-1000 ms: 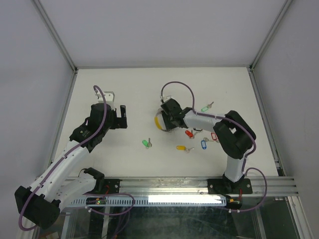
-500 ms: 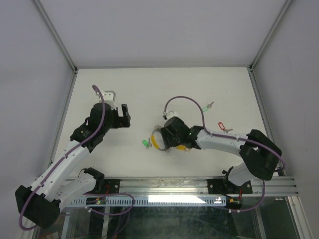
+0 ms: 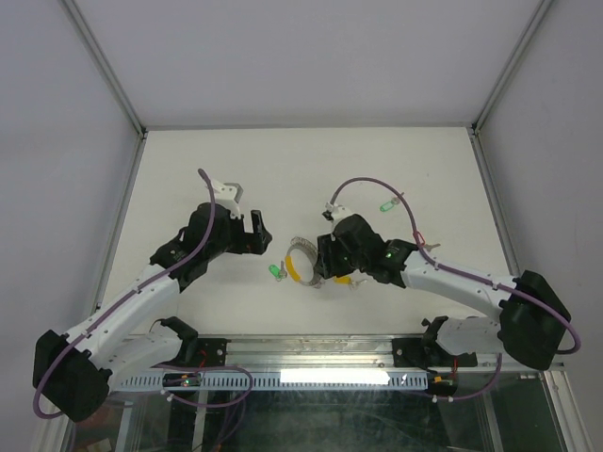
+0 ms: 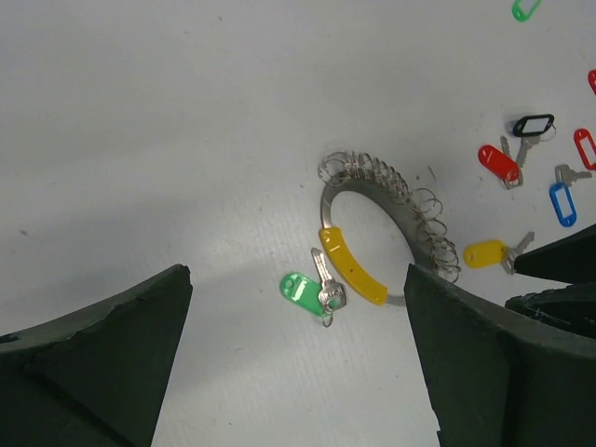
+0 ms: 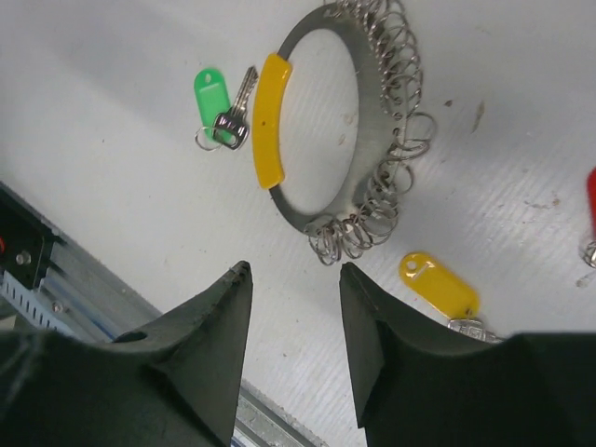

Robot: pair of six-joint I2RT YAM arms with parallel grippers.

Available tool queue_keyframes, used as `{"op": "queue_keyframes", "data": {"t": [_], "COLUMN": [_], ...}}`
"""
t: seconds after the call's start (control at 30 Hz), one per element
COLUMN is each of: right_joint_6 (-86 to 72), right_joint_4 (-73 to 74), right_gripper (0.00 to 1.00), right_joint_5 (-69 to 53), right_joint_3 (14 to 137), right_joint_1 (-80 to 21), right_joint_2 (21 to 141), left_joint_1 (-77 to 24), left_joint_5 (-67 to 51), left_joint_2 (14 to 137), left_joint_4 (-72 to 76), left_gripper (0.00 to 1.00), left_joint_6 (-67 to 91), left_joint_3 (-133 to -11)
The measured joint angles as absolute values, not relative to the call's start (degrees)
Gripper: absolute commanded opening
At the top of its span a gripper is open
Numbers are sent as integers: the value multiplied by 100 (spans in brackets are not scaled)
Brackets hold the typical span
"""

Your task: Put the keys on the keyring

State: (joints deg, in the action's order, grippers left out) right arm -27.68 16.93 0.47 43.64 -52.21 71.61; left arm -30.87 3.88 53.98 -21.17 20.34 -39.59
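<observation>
Top external view: the keyring (image 3: 303, 260) lies flat on the white desk (image 3: 188, 169) at centre frame. The left hand (image 4: 294, 272) hangs at the ring's upper left with its fingers spread wide and nothing between them. The right hand (image 5: 294, 272) sits just right of the ring, its fingers partly apart and gripping nothing. In the right wrist view only bare desk shows in the gap, and the ring lies just above the fingertips in frame.

In the left wrist view the ring's yellow segment (image 4: 354, 268) is on the lower-left arc, and small wire loops (image 4: 424, 209) crowd along the upper and right arcs. A green-tagged key (image 4: 303, 291) lies just left of the yellow segment, outside the ring; whether its blade touches the segment I cannot tell. A yellow-tagged key (image 4: 486, 253) lies just outside the ring at lower right. Toward the right edge of that view lie a red-tagged key (image 4: 498, 163), a black-tagged key (image 4: 533, 124) and a blue-tagged key (image 4: 562, 203), all apart from the ring.
</observation>
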Motion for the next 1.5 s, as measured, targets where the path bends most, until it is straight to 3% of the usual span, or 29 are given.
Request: {"op": "queue_keyframes", "data": {"t": [0.23, 0.7, 1.2, 1.5], "right_joint_6": [-2536, -2305, -2279, -2272], "right_joint_4": [1789, 2091, 2169, 2204], "right_gripper": [37, 37, 36, 29], "right_joint_5": [-701, -843, -913, -1105], "right_joint_3": [4764, 5343, 5347, 5349], "right_joint_1": [-5221, -5221, -5221, -5221], "right_joint_2": [7856, 9043, 9314, 9448], "left_joint_1": [-3223, -3223, -3221, -3221], "left_joint_5": [307, 578, 591, 591], "left_joint_2": [5406, 5203, 5203, 5207], "left_joint_4": [-2010, -2060, -2067, -2073], "left_gripper": [98, 98, 98, 98], "left_joint_6": [2178, 2169, 2171, 2171], "left_joint_3": [-3854, -3863, -3863, -3863]}}
